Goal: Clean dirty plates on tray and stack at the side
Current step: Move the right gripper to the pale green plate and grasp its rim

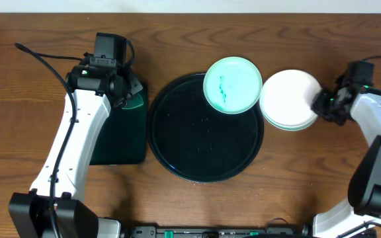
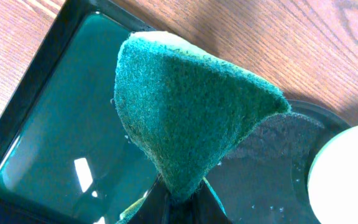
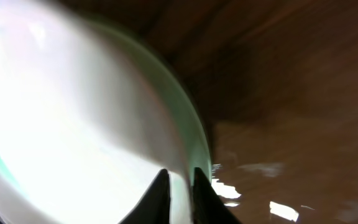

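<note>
The round black tray [image 1: 161, 142] lies mid-table. A pale-mint plate [image 1: 233, 84] with a green smear rests on its far right rim. Two white plates [image 1: 288, 99] are stacked on the table right of the tray. My right gripper [image 1: 323, 106] is at the stack's right edge. In the right wrist view its fingers [image 3: 180, 180] pinch the rim of the top plate [image 3: 73, 112]. My left gripper [image 1: 127, 92] is shut on a green sponge [image 2: 191, 112], held above a small rectangular tray. The smeared plate's edge [image 2: 347, 174] shows in the left wrist view.
A small black rectangular tray [image 1: 118, 142] lies left of the round tray, under my left arm; its wet floor shows in the left wrist view [image 2: 55, 124]. Bare wooden table surrounds everything.
</note>
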You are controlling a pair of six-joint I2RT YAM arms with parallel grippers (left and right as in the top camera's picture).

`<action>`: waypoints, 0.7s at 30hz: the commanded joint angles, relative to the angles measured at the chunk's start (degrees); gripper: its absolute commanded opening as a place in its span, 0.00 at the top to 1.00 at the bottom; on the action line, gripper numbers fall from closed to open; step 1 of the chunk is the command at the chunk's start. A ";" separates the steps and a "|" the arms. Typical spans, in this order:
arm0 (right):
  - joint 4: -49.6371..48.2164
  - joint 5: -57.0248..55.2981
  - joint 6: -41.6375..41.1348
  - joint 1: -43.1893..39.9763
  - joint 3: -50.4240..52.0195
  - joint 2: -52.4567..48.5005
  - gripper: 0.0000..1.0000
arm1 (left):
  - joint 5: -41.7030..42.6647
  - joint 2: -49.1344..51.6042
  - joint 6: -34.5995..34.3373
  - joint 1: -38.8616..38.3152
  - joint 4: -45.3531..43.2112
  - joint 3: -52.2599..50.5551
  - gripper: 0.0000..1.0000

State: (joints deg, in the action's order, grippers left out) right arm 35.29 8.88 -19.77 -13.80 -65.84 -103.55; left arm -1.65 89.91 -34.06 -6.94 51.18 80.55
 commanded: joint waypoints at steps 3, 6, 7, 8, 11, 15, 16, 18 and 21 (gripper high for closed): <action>1.36 4.92 2.86 3.21 0.00 -0.68 0.69 | -0.22 0.33 0.85 0.17 -0.04 -0.50 0.93; 4.85 4.35 2.91 3.28 -2.40 1.16 0.63 | -0.22 0.33 0.83 0.17 -0.09 -0.50 0.93; 5.99 3.91 2.93 3.28 -3.39 1.77 0.61 | -0.22 0.33 0.83 0.17 -0.09 -0.50 0.93; 7.48 3.26 2.95 3.30 -4.79 2.38 0.60 | -0.22 0.33 0.83 0.17 -0.09 -0.50 0.93; 11.15 2.97 4.79 3.43 -9.53 3.41 0.60 | -0.22 0.33 0.83 0.17 -0.07 -0.50 0.93; 10.54 3.19 12.52 6.32 -14.56 3.48 0.53 | -0.24 0.33 0.81 0.17 -0.07 -0.50 0.93; 8.76 3.17 14.64 7.54 -14.62 3.45 0.51 | -0.24 0.33 0.83 0.17 -0.09 -0.50 0.93; 5.22 3.17 17.51 10.01 -14.64 2.82 0.48 | -0.24 0.33 0.83 0.17 -0.13 -0.50 0.93; 1.25 3.21 20.22 14.21 -15.85 0.28 0.42 | -0.22 0.33 0.83 0.17 -0.22 -0.50 0.93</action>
State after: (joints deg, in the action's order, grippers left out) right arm 38.39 11.73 -6.24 -4.25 -80.09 -100.88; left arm -1.65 89.91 -34.06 -6.94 51.09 80.34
